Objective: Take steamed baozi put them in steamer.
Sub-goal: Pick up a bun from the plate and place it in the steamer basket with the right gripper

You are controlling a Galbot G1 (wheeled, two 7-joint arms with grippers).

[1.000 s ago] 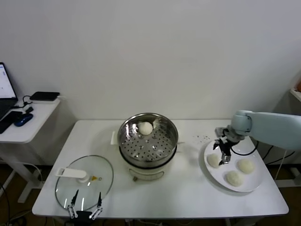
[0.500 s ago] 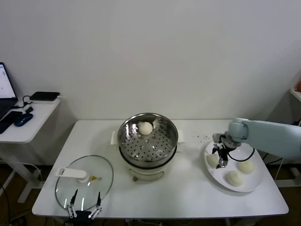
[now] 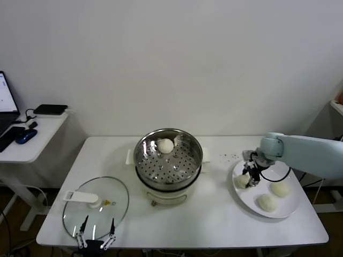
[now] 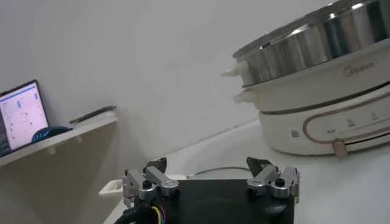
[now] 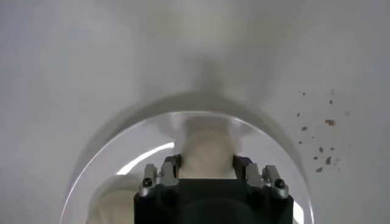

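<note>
White wall backs a white surface carrying the steamer at its middle. One baozi sits on the perforated tray at the steamer's far side. To the right of the steamer lies a white plate with three more baozi; the plate's nearest bun to the steamer is gripped by the right tool, whose fingers press against its sides. The other two buns lie farther from the steamer, untouched. A glass lid with a white handle lies left of and nearer than the steamer, and the left tool is parked at the surface's near edge beside that lid, fingers spread apart and holding nothing.

Only the right wrist view shows the grip closely: the bun fills the gap between the two fingers, on the plate's rim side, with brown crumbs scattered on the surface beyond. Only the left wrist view shows the steamer's white base from the side, bearing the word "Midea", and a laptop screen on a side table left of the steamer.

A second ago the right tool hung wide open above this bun; it has since come down and closed on it. The bun in the steamer has not moved.
</note>
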